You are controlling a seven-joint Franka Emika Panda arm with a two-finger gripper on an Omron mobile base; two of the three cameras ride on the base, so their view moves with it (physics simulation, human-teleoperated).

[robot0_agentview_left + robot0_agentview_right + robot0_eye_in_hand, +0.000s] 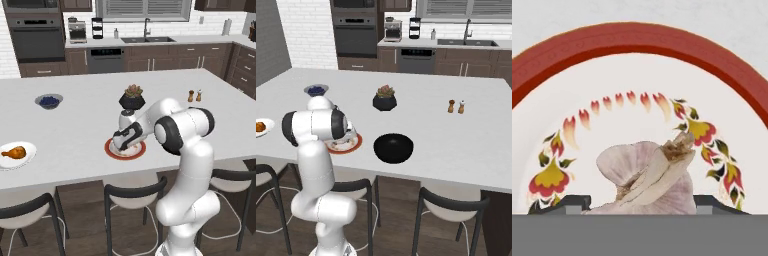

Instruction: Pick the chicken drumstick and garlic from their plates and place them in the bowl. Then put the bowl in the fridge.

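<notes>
garlic (649,177): on red-rimmed plate (637,45), between fingertips
gripper (642,202): straddles it, grip unclear
drumstick (14,151): untouched
bowl (393,147): empty

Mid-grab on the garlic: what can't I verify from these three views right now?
- Fingertip contact on the garlic: hand view, the bottom edge cuts off its base and most of both tips.
- Gripper over the red-rimmed plate: both base views, the arm's own links cover the jaws.
- Inside of the black bowl: too dark to read.
</notes>
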